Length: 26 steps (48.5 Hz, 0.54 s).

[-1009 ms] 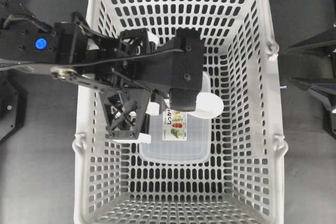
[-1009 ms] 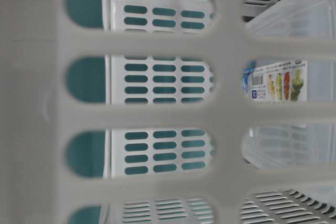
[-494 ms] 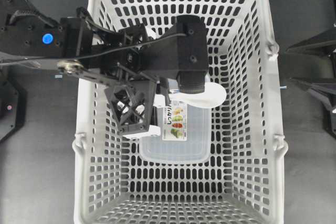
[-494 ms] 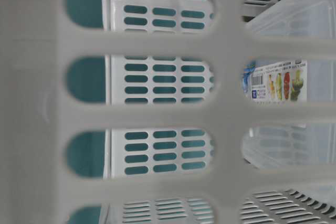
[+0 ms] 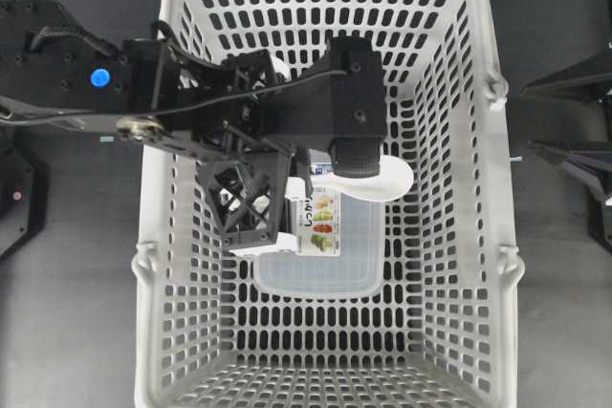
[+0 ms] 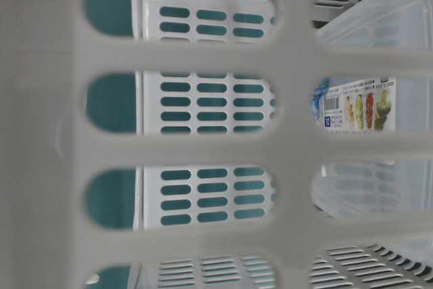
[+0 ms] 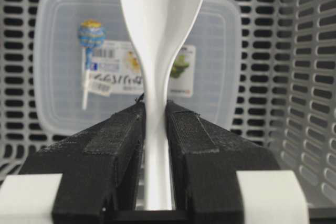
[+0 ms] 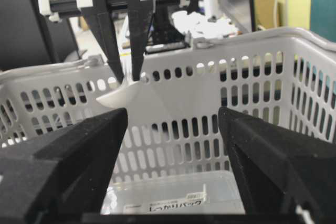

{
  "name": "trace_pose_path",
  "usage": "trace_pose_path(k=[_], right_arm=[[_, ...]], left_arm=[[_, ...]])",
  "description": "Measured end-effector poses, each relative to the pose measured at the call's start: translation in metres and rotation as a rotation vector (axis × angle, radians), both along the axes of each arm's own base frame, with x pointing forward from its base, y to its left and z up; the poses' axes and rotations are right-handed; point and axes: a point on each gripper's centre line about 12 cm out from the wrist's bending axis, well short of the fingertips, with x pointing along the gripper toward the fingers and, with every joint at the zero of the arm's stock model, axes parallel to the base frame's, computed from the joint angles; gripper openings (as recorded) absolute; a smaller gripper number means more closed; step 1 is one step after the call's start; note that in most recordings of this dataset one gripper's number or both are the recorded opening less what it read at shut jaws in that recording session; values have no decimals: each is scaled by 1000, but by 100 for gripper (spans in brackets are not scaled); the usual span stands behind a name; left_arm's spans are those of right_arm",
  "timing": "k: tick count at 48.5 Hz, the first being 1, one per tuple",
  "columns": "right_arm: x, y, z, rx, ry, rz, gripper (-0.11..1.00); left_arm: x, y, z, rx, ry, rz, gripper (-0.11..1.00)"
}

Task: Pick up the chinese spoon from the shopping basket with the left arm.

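Observation:
My left gripper (image 7: 155, 109) is shut on the narrow handle of the glossy white chinese spoon (image 7: 157, 19). It holds the spoon above the floor of the light-grey shopping basket (image 5: 500, 236), over the clear food box. In the overhead view the spoon's bowl (image 5: 390, 180) sticks out from under the left wrist (image 5: 349, 131). In the right wrist view the left gripper's fingertips (image 8: 129, 76) hang down with the spoon (image 8: 122, 96) about level with the basket's rim (image 8: 236, 43). My right gripper (image 8: 173, 124) is open and empty outside the basket on the right (image 5: 559, 119).
A clear lidded food box (image 5: 330, 260) with a printed label lies on the basket floor; it also shows in the left wrist view (image 7: 58, 51). A blue lollipop (image 7: 89, 34) lies at the box's label. Slotted basket walls (image 7: 307, 77) surround the left gripper.
The left arm has barely moved and still holds the spoon. The right arm has not moved.

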Motion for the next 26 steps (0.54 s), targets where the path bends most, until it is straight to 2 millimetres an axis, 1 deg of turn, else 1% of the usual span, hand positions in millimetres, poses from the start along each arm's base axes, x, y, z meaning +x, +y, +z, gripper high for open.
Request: trace_pose_path(k=[26], right_arm=[[-2,0,1,0,-3,-3,68]], left_arm=[[0,-1,-1,0,3,-1,12]])
